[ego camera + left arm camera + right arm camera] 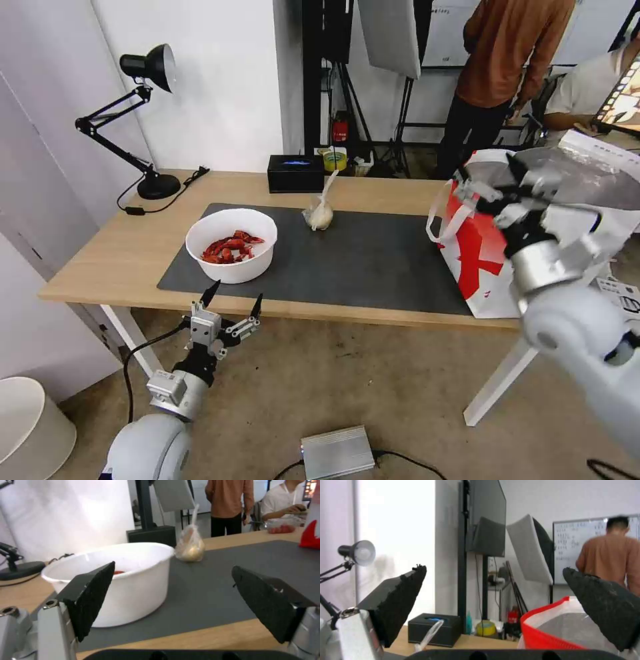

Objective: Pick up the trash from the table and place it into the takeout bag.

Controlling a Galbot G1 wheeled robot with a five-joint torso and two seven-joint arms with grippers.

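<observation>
the table (pixel 373 190) carries a dark grey mat (pixel 373 257) whose near edge runs just inside the table's front edge. the white bowl (pixel 231 244) with red shells sits at the mat's 9 o'clock end, close to the mat's near edge. the small knotted clear bag (pixel 320 212) stands upright at the mat's 12 o'clock edge, well apart from the bowl, with bare mat between them and on toward 3 o'clock. the takeout bag (pixel 487 260) stands at the mat's 3 o'clock end, its mouth up and foil lining showing.

the left gripper (pixel 233 297) hangs just off the table's front edge, at 6 o'clock from the bowl, fingers spread and holding nothing. the right gripper (pixel 490 180) is raised over the bag's mouth, fingers spread wide and empty in the right wrist view.

a black box (pixel 295 173) and desk lamp (pixel 143 120) occupy the far edge.
</observation>
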